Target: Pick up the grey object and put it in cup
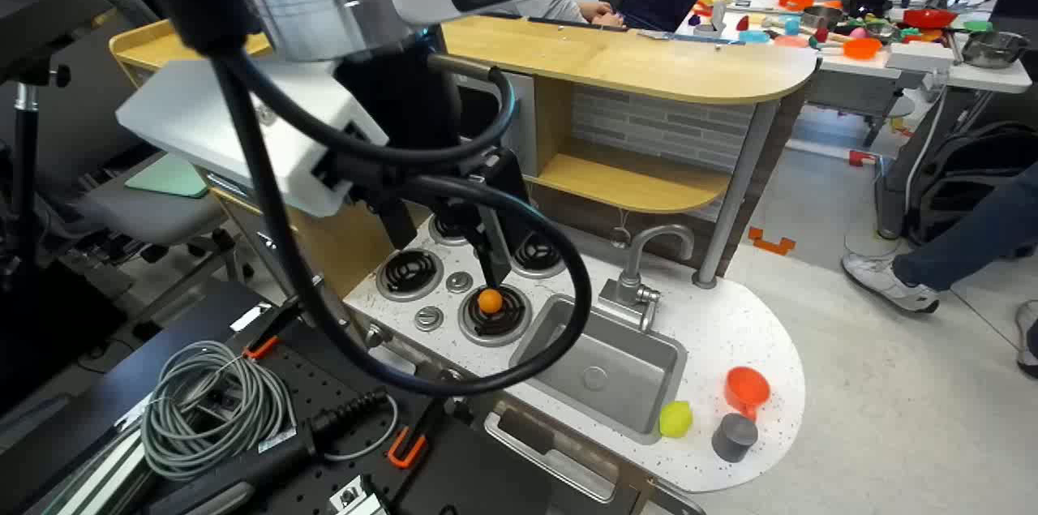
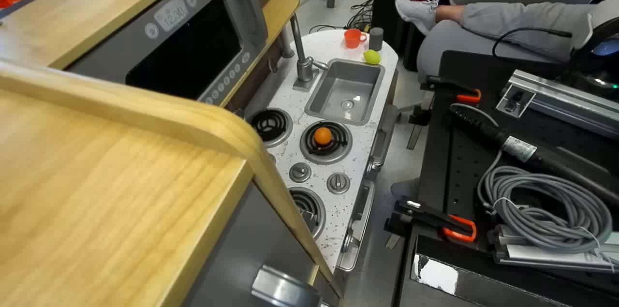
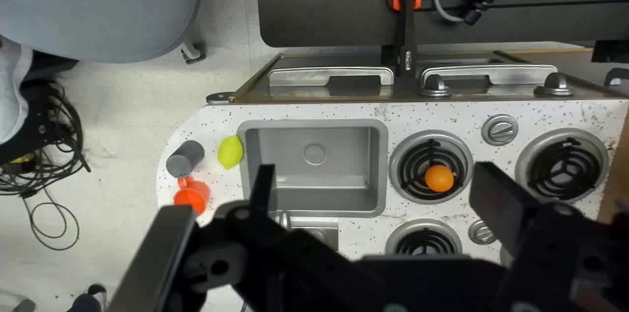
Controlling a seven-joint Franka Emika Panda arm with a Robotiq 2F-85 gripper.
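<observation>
The grey object (image 1: 735,438) is a small dark grey cylinder standing on the white counter near its rounded end. It also shows in an exterior view (image 2: 375,39) and in the wrist view (image 3: 185,158). The orange-red cup (image 1: 747,388) with a handle stands right beside it, also in an exterior view (image 2: 352,38) and the wrist view (image 3: 193,196). In the wrist view the cup is partly hidden by the gripper. My gripper (image 3: 375,166) is open and empty, above the sink and stove area, well away from both. It also shows in an exterior view (image 1: 446,259).
A yellow-green ball (image 3: 230,152) lies between the grey object and the sink basin (image 3: 381,169). An orange ball (image 3: 439,178) sits on a burner. The faucet (image 1: 632,255) rises behind the sink. A wooden shelf unit (image 1: 616,61) stands along the counter's back.
</observation>
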